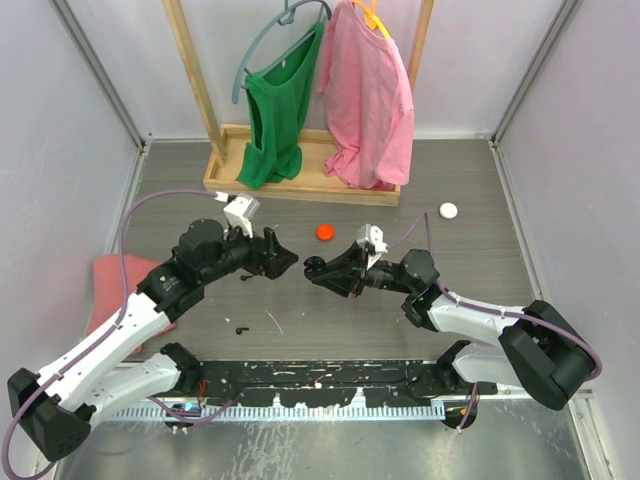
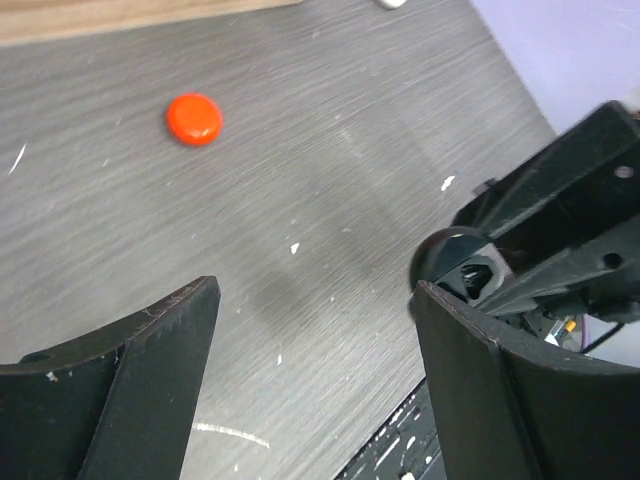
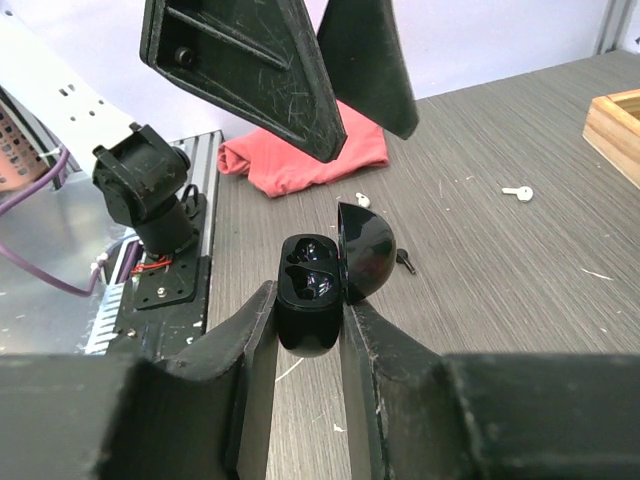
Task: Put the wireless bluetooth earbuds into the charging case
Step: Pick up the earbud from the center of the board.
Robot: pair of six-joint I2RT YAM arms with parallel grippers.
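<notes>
My right gripper [image 3: 308, 305] is shut on the black charging case [image 3: 303, 285] and holds it above the table with its lid [image 3: 366, 250] swung open. Both sockets look empty. In the top view the right gripper [image 1: 325, 274] faces my left gripper [image 1: 290, 258], almost tip to tip. The left gripper [image 2: 315, 300] is open and empty, with the case [image 2: 462, 268] just past its right finger. One black earbud [image 3: 404, 262] lies on the table beyond the case and also shows in the top view [image 1: 242, 330]. Two white earbuds [image 3: 518, 192] [image 3: 362, 199] lie farther off.
An orange-red puck [image 1: 325, 232] and a white puck [image 1: 448, 210] lie behind the grippers. A wooden rack base [image 1: 300, 182] with a green shirt [image 1: 278, 110] and a pink shirt [image 1: 368, 95] stands at the back. A red cloth [image 1: 108, 285] lies at the left.
</notes>
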